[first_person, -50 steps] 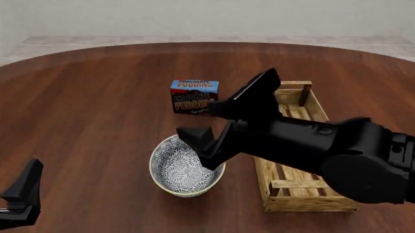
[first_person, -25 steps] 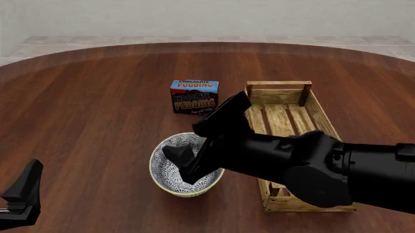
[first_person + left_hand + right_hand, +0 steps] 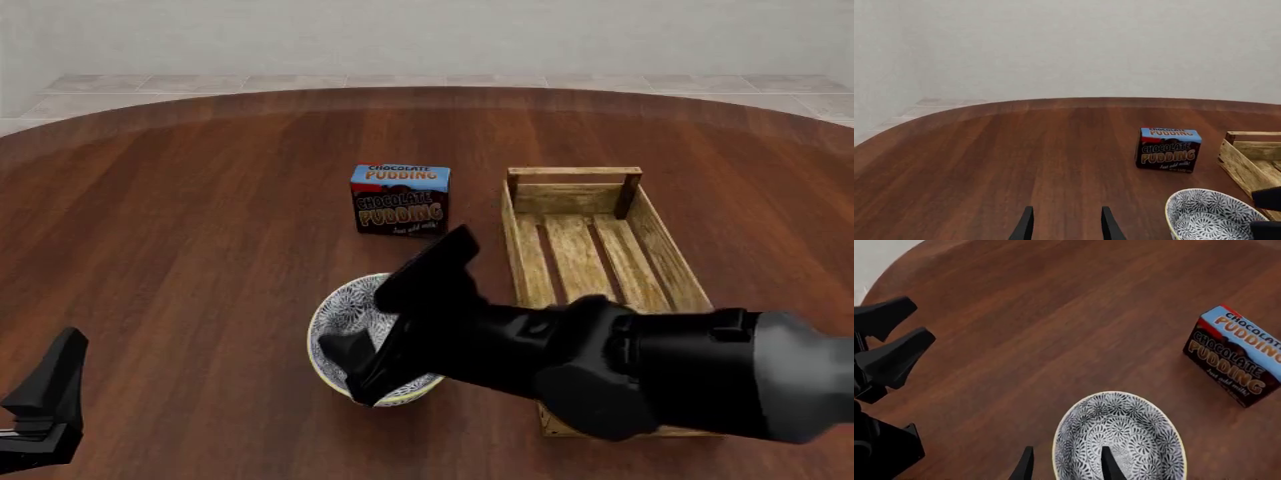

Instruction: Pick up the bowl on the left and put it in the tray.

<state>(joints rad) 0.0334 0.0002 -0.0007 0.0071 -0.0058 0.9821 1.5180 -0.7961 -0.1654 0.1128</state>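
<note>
- Bowl (image 3: pixel 376 340) sits on the table (image 3: pixel 200 250) at 9 o'clock of the tray (image 3: pixel 587 250), directly under the right gripper (image 3: pixel 1063 465); jaws parted, apparently straddling its rim, holding nothing.
- Left gripper (image 3: pixel 1064 225) idles open, well apart.

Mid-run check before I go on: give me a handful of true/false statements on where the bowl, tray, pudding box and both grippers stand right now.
1. The bowl sits on the table, outside the tray. True.
2. The right gripper is open, its fingers straddling the bowl's rim. True: one finger is over the inside, one outside.
3. The left gripper is shut on the bowl. False: it is open and holds nothing, well off to the bowl's left.
4. The pudding box lies inside the tray. False: it stands on the table, left of the tray.
5. The tray holds nothing that shows. True, though the right arm hides its near end.
</note>
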